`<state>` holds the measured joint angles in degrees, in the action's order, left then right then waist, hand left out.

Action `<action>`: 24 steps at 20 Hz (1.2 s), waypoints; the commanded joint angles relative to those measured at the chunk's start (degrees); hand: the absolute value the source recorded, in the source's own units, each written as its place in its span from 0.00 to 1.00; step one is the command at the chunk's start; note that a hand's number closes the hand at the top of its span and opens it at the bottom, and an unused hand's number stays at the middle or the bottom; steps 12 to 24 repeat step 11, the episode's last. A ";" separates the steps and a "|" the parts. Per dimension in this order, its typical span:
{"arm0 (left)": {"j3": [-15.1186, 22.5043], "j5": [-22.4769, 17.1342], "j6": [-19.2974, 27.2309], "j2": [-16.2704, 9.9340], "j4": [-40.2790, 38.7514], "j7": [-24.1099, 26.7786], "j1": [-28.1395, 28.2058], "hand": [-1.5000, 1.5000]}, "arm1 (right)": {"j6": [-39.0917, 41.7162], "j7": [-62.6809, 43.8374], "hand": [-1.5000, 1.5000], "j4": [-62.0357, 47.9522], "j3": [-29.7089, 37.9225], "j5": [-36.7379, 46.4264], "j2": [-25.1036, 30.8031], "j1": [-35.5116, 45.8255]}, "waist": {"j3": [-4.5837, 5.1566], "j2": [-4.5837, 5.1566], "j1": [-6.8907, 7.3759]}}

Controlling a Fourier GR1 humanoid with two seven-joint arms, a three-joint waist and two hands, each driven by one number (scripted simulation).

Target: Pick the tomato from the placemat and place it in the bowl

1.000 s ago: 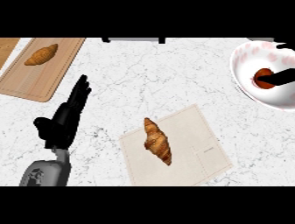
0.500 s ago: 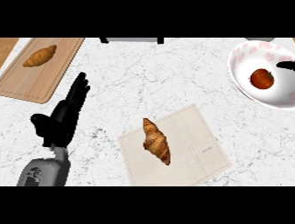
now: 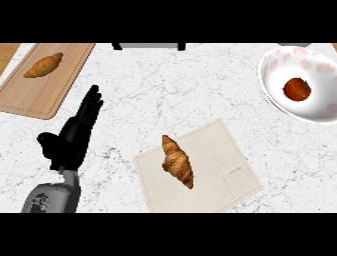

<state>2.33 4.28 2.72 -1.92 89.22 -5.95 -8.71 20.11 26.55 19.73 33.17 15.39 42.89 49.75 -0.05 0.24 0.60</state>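
While our left hand (image 3: 73, 136) rests open at the near left of the counter (image 3: 163, 95), fingers straight and holding nothing, we see the tomato (image 3: 297, 89) lying inside the white bowl (image 3: 332, 107) at the far right. Near us, a croissant (image 3: 177, 160) lies on the placemat (image 3: 226, 180). Another croissant (image 3: 44, 65) sits on the wooden board (image 3: 23, 97) at the far left.

Tomato (image 3: 297, 89) in bowl (image 3: 326, 113), croissant (image 3: 177, 161) on placemat (image 3: 230, 175), left robot hand (image 3: 71, 137) open
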 commanded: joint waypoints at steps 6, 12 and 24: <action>0.52 0.22 -0.69 -0.25 1.54 2.30 3.78 0.50 | 12.94 8.28 0.00 -2.07 -0.05 -2.61 4.92 -7.85 | -0.03 0.06 0.31; -2.06 -0.80 -2.23 -1.79 -3.65 4.73 1.05 0.50 | 12.09 10.51 0.00 -2.58 -0.42 -3.28 5.37 -9.85 | -0.03 0.17 0.24; -2.06 -0.80 -2.23 -1.79 -3.65 4.73 1.05 0.50 | 12.09 10.51 0.00 -2.58 -0.42 -3.28 5.37 -9.85 | -0.03 0.17 0.24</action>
